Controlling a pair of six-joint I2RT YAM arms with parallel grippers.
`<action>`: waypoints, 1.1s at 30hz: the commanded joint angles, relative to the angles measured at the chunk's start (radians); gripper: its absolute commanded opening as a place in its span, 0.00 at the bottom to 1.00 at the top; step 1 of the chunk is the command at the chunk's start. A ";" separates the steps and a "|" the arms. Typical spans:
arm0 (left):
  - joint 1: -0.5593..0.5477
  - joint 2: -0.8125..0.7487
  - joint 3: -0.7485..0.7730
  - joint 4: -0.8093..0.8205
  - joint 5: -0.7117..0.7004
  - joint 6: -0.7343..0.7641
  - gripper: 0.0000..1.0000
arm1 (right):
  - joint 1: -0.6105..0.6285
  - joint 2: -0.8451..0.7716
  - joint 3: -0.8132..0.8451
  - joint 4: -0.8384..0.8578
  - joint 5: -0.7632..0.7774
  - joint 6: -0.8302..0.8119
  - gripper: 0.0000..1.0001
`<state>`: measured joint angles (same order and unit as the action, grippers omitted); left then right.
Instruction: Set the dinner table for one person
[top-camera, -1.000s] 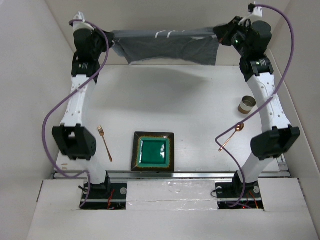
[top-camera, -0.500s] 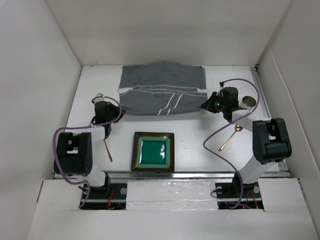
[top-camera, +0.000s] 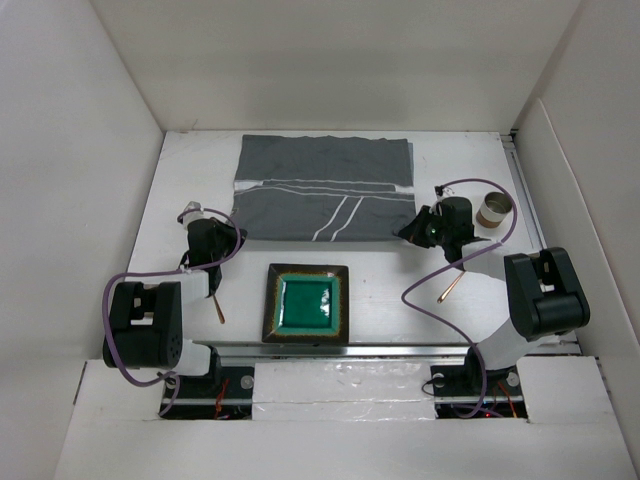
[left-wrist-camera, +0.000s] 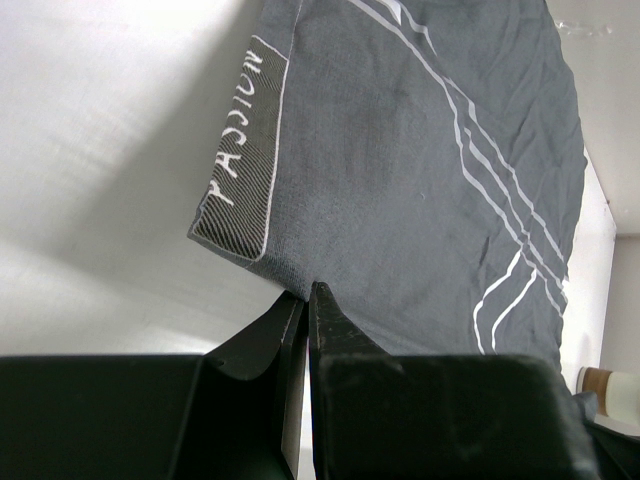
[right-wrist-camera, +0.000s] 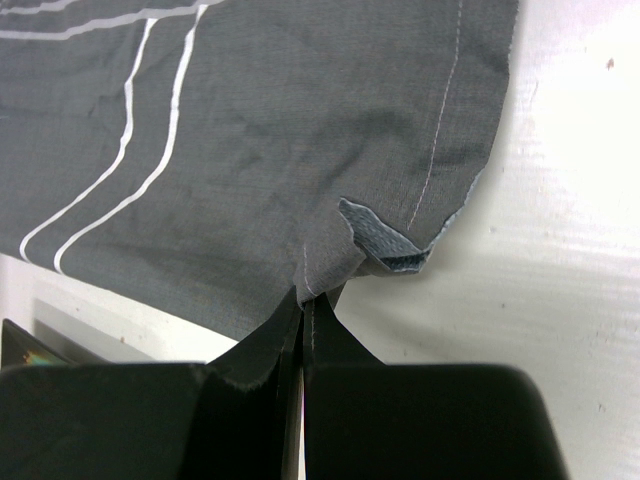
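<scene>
The white table (top-camera: 190, 180) fills the floor of the walled work area, and everything else sits on it. A grey cloth (top-camera: 320, 190) with thin white stripes lies spread flat across its far middle. The 2 arms reach forward, 1 to each near corner of the cloth.

The left gripper (left-wrist-camera: 305, 295) has its jaws pressed together right at the cloth's near edge, beside a woven label. They seem to nip the hem, though the contact is hard to make out. The right gripper (right-wrist-camera: 303, 305) has its jaws closed on the cloth just inside the near right corner, where the fabric puckers and a small flap is folded over.

Near the arm bases, a square green plate (top-camera: 308, 303) with a dark rim rests at the centre. A fork (top-camera: 219, 308) lies to its left, partly under the left arm. A copper spoon (top-camera: 450, 288) lies to the right, and a cup (top-camera: 493, 209) stands beyond it, near the right wall.
</scene>
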<state>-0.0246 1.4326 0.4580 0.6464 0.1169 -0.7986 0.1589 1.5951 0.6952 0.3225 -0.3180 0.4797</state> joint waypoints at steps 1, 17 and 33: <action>-0.005 -0.067 -0.063 0.039 -0.048 -0.024 0.00 | 0.001 -0.049 -0.019 0.056 0.042 0.011 0.00; -0.032 -0.136 -0.099 -0.054 -0.072 -0.022 0.11 | 0.022 -0.167 -0.146 0.089 0.111 0.085 0.05; -0.032 -0.432 -0.232 -0.114 -0.033 -0.065 0.15 | 0.187 -0.432 -0.118 -0.114 0.134 0.000 0.55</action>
<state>-0.0555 1.0878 0.2562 0.5335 0.0605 -0.8547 0.2424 1.2366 0.5522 0.2382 -0.1528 0.5259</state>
